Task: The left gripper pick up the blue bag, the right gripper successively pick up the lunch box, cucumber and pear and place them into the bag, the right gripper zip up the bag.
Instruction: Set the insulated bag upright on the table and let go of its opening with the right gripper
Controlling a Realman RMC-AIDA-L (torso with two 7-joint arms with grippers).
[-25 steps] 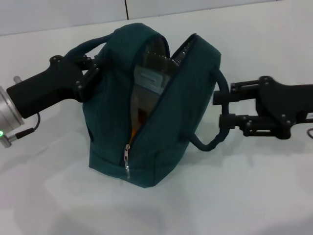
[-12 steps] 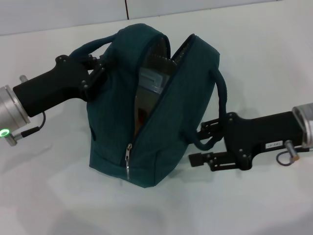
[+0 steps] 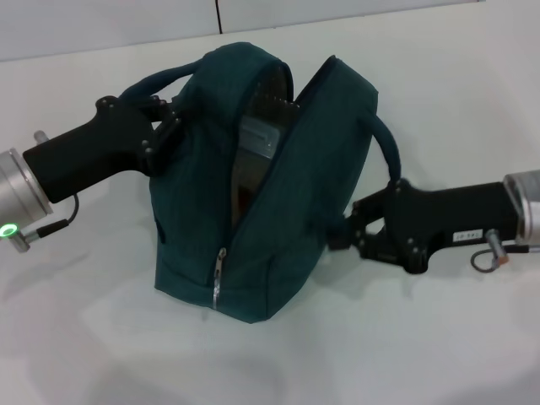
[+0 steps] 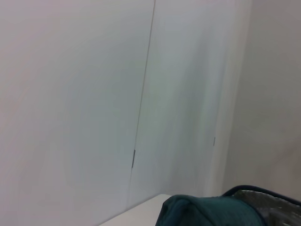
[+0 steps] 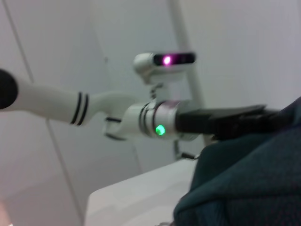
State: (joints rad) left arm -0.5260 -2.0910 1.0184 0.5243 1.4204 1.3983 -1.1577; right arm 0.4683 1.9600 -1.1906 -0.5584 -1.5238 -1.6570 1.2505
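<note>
**Bag upright and unzipped, both grippers at its sides**

Head view, near to far. Zipper pull [image 3: 218,285] hangs low on the front of the blue bag [image 3: 295,228], bottom centre of frame; the zip is open from there up to the top. Bag stands on the white table [image 3: 101,354], centre frame, mouth gaping.

Right gripper [image 3: 344,229] sits centre-right, fingertips pressed to the bag's right side just under the right loop handle [image 3: 386,143]. Fingers look nearly closed, but I can't tell whether they pinch fabric or only touch it.

Left gripper [image 3: 162,126] sits upper left, closed on the bag's left side at the base of the left loop handle [image 3: 152,80], holding that side up.

Lunch box [image 3: 257,139] is inside the open mouth, upper centre; clear wall and blue rim show, the rest is hidden. Cucumber and pear not visible.

Left wrist view: only the bag top [image 4: 211,212], bottom right, against the wall.
</note>
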